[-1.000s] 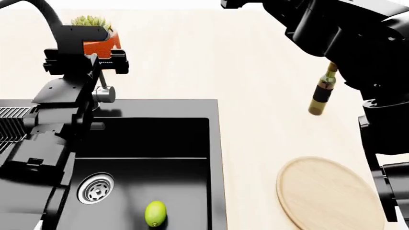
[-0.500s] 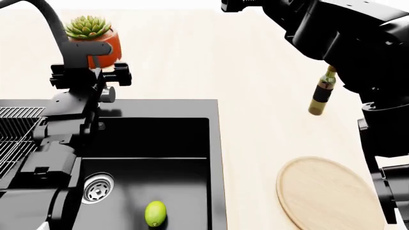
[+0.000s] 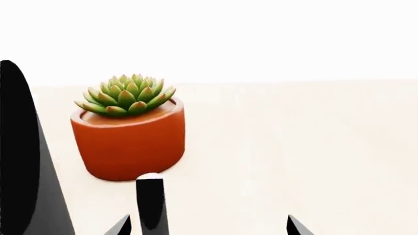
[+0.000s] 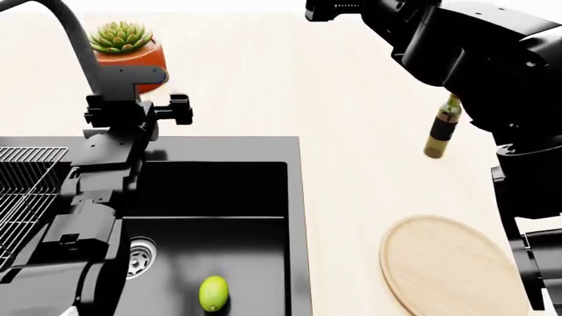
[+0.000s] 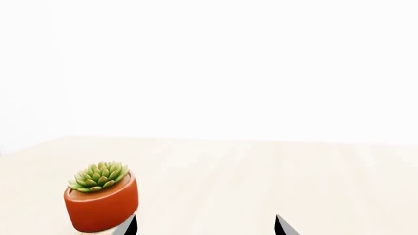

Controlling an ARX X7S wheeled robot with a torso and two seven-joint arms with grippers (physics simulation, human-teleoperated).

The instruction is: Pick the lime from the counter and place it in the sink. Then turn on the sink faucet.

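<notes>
The lime (image 4: 213,293) lies on the floor of the black sink (image 4: 220,191), near the front, right of the drain (image 4: 141,253). The sink faucet (image 4: 75,36) rises behind the sink at the left; its spout also shows in the left wrist view (image 3: 19,161). My left gripper (image 4: 139,109) is open at the faucet's base. In the left wrist view (image 3: 209,227) the thin upright lever (image 3: 150,205) stands between the jaws, close to one fingertip, with no grip on it. My right gripper (image 4: 327,9) is open and empty, high over the counter (image 4: 351,99); its wrist view (image 5: 205,226) shows the same.
A succulent in an orange pot (image 4: 127,52) stands behind the faucet; it also shows in both wrist views (image 3: 128,137) (image 5: 100,200). A wine bottle (image 4: 443,128) stands at the right. A round wooden board (image 4: 452,263) lies at the front right. A wire rack (image 4: 26,178) sits at the sink's left.
My left arm has moved right and a little nearer, and its gripper now covers the faucet's base and lever in the head view. The lime and right arm have not moved.
</notes>
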